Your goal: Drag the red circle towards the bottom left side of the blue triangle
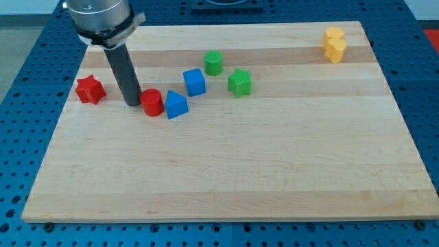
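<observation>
The main risk from here is that I carry the red circle (152, 103) into the blue triangle (176, 105) instead of round it. The two already sit side by side, touching or very nearly so, with the circle on the triangle's left. My tip (133, 104) rests on the circle's left flank, so any further push to the right would press the circle into the triangle and shove both along, dragging the target spot away with them. The blue cube (195, 81) lies just beyond the triangle to the far right, and a hard shove could knock the triangle into it as well.

A second risk is the round shape: a cylinder slides off a rod easily if I push off-centre, so it could roll past my tip and end up on the triangle's far side. To bring it nearer and to the left, I judge I must first get my tip round to the circle's far side, and that small move could itself nudge the circle.

I have no hand to open or close, only the dark rod, so there is no grip to report; it holds nothing and merely stands against the circle.

The red circle lies on the desk (226, 171) in its left, far part, immediately right of my tip. The red star (90, 90) is further left, well clear, and the two green blocks (213, 62) (240, 82) and the two yellow blocks (335, 44) are out of the way.
</observation>
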`<state>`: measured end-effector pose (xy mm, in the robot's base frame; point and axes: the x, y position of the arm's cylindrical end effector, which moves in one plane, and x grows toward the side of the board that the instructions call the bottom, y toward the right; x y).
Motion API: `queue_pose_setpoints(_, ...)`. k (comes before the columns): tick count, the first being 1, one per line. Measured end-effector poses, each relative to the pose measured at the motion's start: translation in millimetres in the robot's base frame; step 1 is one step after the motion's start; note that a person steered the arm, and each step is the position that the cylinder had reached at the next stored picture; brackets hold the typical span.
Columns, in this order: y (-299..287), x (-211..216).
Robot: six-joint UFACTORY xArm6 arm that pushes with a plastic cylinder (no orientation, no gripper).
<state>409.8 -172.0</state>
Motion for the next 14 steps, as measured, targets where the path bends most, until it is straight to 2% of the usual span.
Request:
queue_pose_setpoints(1, 0.0, -11.1)
queue_pose_setpoints(2, 6.5, -45.2)
queue_pose_setpoints(3, 13.5, -39.4)
queue_pose_setpoints(6, 13.5, 36.0)
queue_pose_setpoints(8, 13.5, 59.0)
queue_pose_setpoints(9, 13.5, 30.2)
queue_pose_setpoints(11, 23.3, 50.8)
queue_pose_setpoints(13, 31.8, 51.5)
queue_pose_setpoints(14, 31.8, 10.2)
